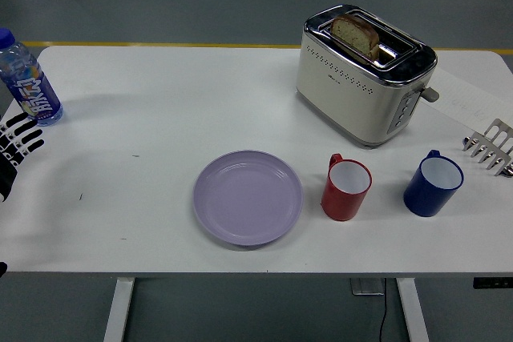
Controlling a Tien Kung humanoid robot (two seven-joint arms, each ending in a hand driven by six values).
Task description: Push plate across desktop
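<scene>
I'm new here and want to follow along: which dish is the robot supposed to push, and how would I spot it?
Find the big cream toaster at the table's far right. In front of it, near the table's front edge, lies the plate, left of a red mug and a blue mug. It alone is flat, round and pale lilac.

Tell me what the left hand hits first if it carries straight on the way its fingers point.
The left hand points up and right, so the water bottle just beyond its fingertips is probably first, though depth is unclear. The plate lies off that line.
</scene>
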